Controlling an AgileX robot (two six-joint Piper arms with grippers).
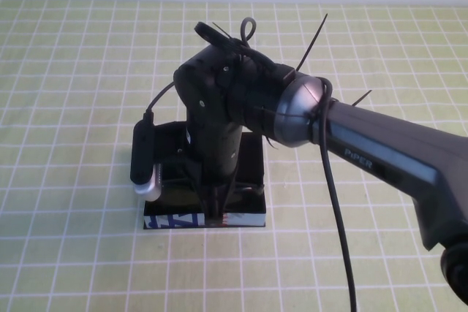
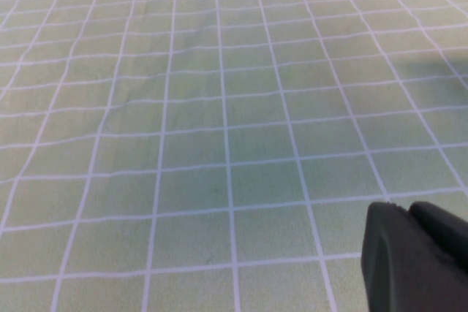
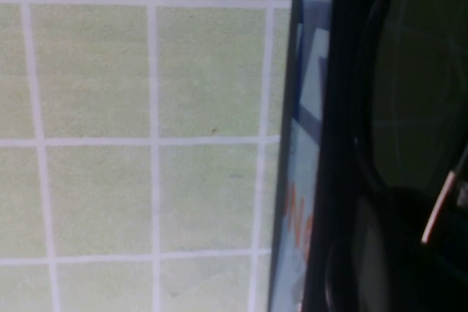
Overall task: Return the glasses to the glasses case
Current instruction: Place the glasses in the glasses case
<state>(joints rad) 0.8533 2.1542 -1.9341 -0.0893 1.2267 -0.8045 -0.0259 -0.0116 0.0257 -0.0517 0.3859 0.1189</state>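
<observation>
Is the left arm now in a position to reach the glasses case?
Probably not at once. The left gripper shows only bare checked cloth in its wrist view and is outside the high view. The right gripper already hangs low over the glasses case, covering much of it, with the glasses inside.

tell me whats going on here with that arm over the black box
The right hand is hanging low over the glasses case, which lies on the green checked table. Its wrist camera shows the glasses lying inside the case, behind the light blue printed front edge. Whether the hand is gripping them is hidden. The left hand hovers over bare table, out of the overhead view, idle.
</observation>
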